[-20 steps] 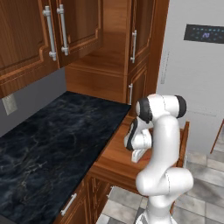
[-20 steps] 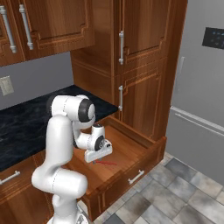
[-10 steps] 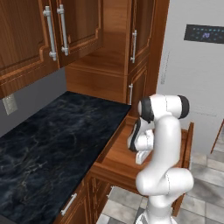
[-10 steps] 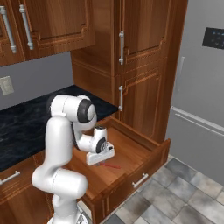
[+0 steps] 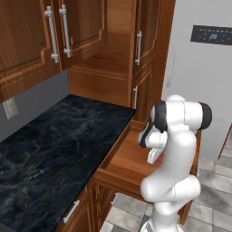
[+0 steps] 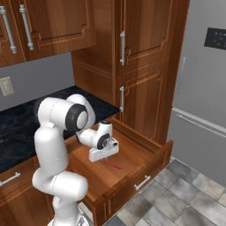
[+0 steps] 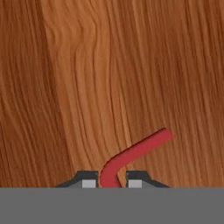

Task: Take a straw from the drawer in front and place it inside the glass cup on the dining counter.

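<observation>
The red straw (image 7: 135, 151) lies flat on the light wood floor of the open drawer (image 6: 140, 171), its bent tip pointing away from the hand. My gripper (image 7: 111, 183) is down in the drawer over the straw (image 6: 113, 165), one dark fingertip (image 7: 89, 180) on each side of it. The jaws stand narrow, with a thin gap still showing beside the straw. In the left base view the hand (image 5: 153, 154) hangs low over the drawer (image 5: 122, 161). The glass cup is out of view. The black stone dining counter (image 5: 54, 149) lies to the left.
Tall wooden cabinets (image 6: 137, 66) stand behind the drawer, and wall cabinets (image 5: 45, 41) hang over the counter. A grey fridge (image 6: 203, 101) is to the right. The drawer front juts out over the tiled floor (image 6: 176, 198).
The drawer has slid farther out. The jaws have narrowed around the straw.
</observation>
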